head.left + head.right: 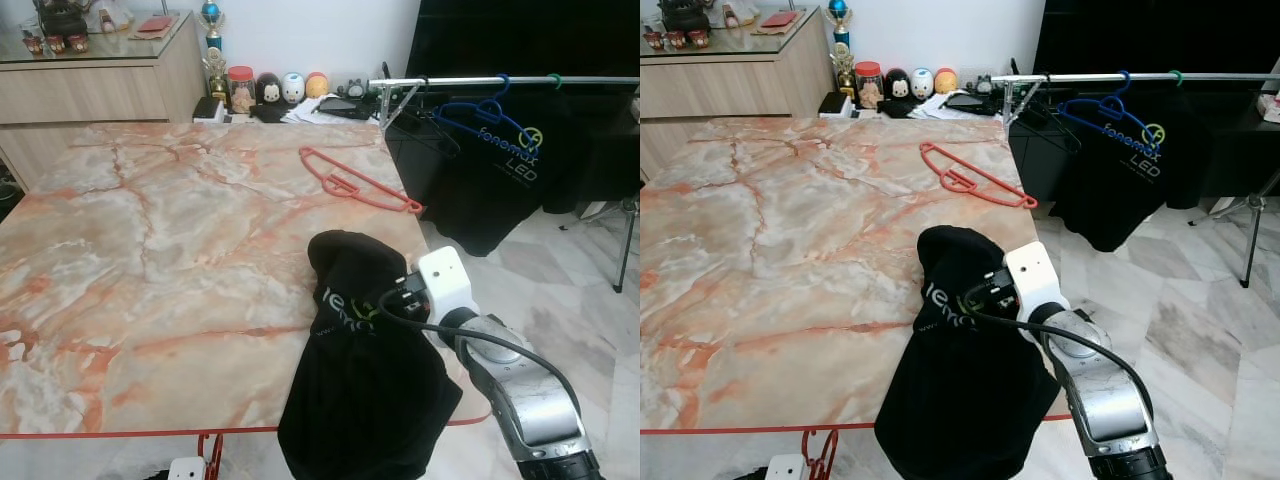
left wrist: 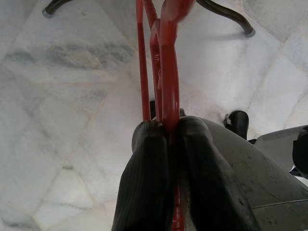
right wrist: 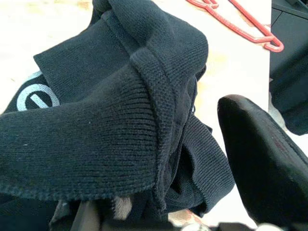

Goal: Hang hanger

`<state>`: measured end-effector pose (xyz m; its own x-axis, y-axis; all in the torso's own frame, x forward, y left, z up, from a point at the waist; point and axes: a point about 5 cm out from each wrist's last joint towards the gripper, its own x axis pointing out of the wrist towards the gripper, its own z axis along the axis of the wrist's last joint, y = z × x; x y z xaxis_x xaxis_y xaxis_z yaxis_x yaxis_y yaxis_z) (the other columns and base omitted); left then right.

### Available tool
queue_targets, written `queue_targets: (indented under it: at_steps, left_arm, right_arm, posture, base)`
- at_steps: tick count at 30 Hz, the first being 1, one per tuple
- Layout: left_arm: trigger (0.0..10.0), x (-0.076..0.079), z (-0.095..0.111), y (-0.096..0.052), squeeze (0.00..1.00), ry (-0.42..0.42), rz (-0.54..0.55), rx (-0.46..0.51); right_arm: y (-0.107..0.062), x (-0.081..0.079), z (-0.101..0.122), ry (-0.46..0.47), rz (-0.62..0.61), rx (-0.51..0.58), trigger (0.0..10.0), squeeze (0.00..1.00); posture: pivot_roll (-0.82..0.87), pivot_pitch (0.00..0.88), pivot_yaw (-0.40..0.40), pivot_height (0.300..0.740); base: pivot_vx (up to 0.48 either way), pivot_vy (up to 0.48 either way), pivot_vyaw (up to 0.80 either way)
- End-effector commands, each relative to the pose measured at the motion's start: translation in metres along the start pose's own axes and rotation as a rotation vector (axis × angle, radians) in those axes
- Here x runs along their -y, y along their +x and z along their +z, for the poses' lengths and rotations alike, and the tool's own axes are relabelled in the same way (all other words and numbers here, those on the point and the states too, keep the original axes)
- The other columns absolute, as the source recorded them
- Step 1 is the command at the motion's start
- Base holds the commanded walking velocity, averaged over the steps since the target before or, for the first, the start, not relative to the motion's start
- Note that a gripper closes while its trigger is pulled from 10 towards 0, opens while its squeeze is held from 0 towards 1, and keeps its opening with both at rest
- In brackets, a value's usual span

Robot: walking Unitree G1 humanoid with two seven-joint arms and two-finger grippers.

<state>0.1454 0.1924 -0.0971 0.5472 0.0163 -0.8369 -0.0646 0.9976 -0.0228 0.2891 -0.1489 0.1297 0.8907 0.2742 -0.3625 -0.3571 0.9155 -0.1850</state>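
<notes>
Early stage: left gripper (image 2: 168, 139) clamped on a red hanger (image 2: 166, 62), right gripper (image 3: 159, 192) open with the black shirt (image 1: 365, 400) over one finger at the table (image 1: 150, 250) edge, rail (image 1: 500, 80) not yet reached.

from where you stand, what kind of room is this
Probably a lived-in home room, perhaps a dining area: a large orange-veined marble table, a metal clothes rail hung with a black printed t-shirt, and a wooden sideboard with glass top.
</notes>
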Motion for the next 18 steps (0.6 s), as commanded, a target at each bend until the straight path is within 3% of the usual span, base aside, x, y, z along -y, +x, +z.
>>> queue_targets:
  at_steps: [1, 18]
  left_arm:
    - [10.0, 0.0037, -0.0087, -0.0011, 0.0, -0.001, -0.014, -0.036]
    - [10.0, 0.0038, -0.0088, -0.0011, 0.0, -0.006, -0.014, -0.033]
  right_arm:
    - [0.0001, -0.0001, -0.0002, -0.011, 0.005, 0.001, 10.0, 0.0]
    - [0.0018, 0.0007, 0.0025, -0.025, 0.001, 0.02, 10.0, 0.0]
  posture:
    - [-0.02, 0.0, -0.052, 0.74]
    - [-0.02, 0.0, -0.054, 0.74]
  base:
    - [-0.255, 0.0, 0.0]
    - [-0.28, 0.0, 0.0]
